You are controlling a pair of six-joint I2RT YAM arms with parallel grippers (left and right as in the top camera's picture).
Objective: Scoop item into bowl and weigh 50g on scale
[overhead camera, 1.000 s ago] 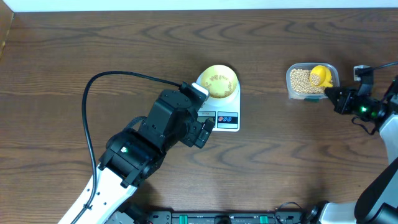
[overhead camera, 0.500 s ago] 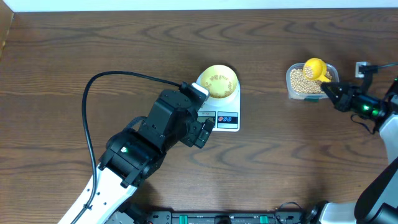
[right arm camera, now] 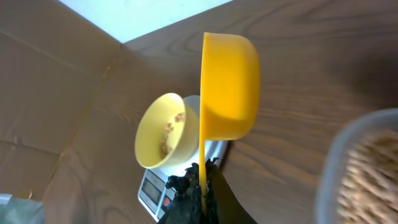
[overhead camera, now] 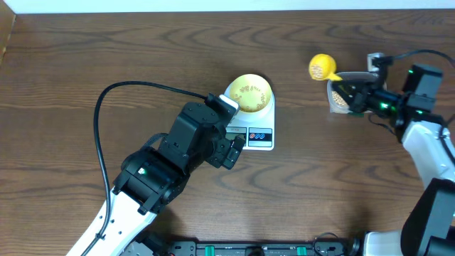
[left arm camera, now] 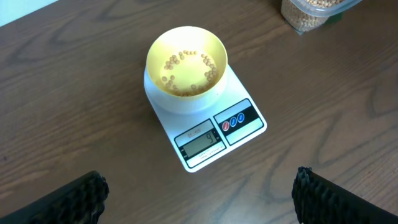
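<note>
At the left, the left gripper [left arm camera: 200, 202] hangs just near of the scale [left arm camera: 214, 134], its jaws wide apart and holding nothing. The bowl [left arm camera: 186, 62] sits on the scale's platform, and a thin scatter of beans [left arm camera: 186, 73] covers only part of its bottom. I judge the weight well short of the target, though the display is too small to read surely. To the right, between scale and tub and a little farther back, the scoop [overhead camera: 321, 67] rides in the air over bare table. The right gripper [right arm camera: 203, 182] has its jaws clamped on the scoop's thin handle. From the wrist view the cup shows side-on, so I cannot tell how many beans it carries. Farthest right is the tub [overhead camera: 340, 99], where most of the beans lie. These beans look small, hard, round and light. They should pour freely, but they will likely roll and bounce off any hard rim, so the load probably needs a level cup and a slow tip close over the bowl. The scoop looks like stiff, light plastic, and its slim handle is the only sensible hold. It could twist between the pads if jerked. The bowl looks light too, and a knock from the scoop could shift it on the platform.
</note>
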